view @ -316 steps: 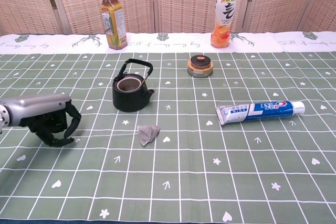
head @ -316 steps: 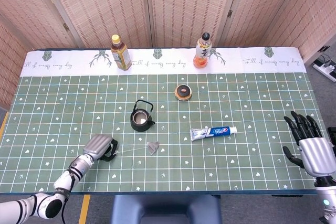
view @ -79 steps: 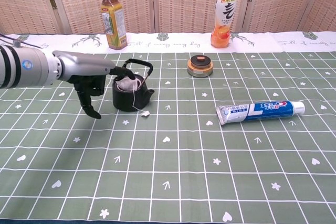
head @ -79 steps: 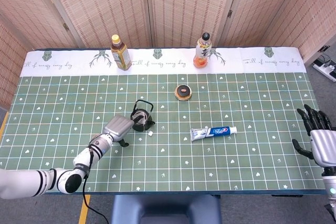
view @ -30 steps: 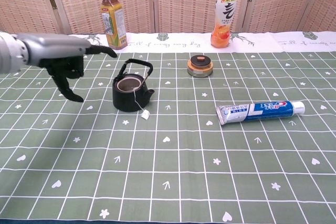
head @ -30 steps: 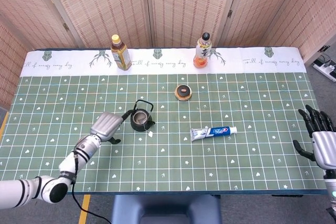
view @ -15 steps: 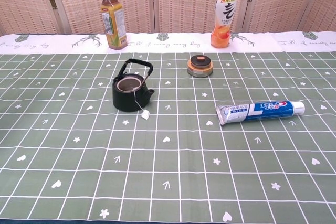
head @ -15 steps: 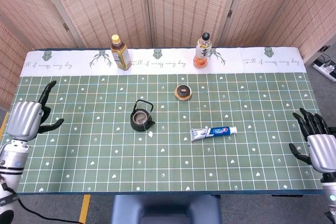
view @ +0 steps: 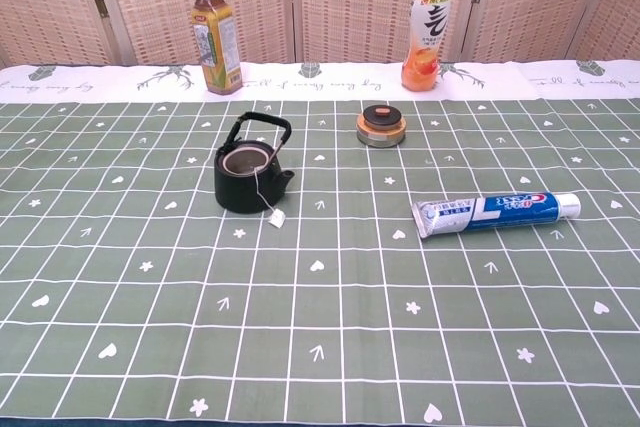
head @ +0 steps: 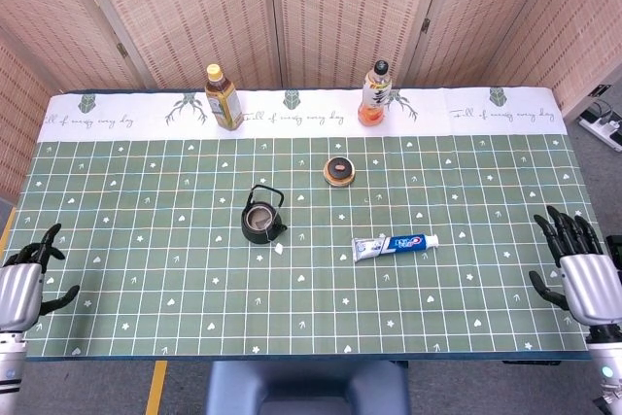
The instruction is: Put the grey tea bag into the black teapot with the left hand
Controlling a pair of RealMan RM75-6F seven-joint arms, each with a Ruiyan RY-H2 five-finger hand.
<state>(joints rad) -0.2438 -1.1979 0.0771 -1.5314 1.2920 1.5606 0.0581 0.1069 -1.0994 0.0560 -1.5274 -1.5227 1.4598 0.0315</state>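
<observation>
The black teapot [head: 262, 220] [view: 247, 175] stands left of the table's middle, lid off. The grey tea bag [view: 245, 161] lies inside it; its string runs over the rim and the white tag [view: 275, 218] [head: 279, 249] rests on the cloth in front. My left hand [head: 19, 287] hangs at the table's near left corner, far from the pot, fingers spread and holding nothing. My right hand [head: 580, 274] is at the near right edge, fingers spread, also holding nothing. Neither hand shows in the chest view.
A toothpaste tube [head: 396, 243] [view: 496, 211] lies right of the pot. A small round lid [head: 339, 171] [view: 382, 126] sits behind the middle. A tea bottle [head: 223, 97] [view: 214, 33] and an orange drink bottle [head: 375, 92] [view: 425, 29] stand at the back edge.
My left hand has drawn back from beside the teapot to the near left corner and has dropped lower in the last half second. The tea bag stays in the pot.
</observation>
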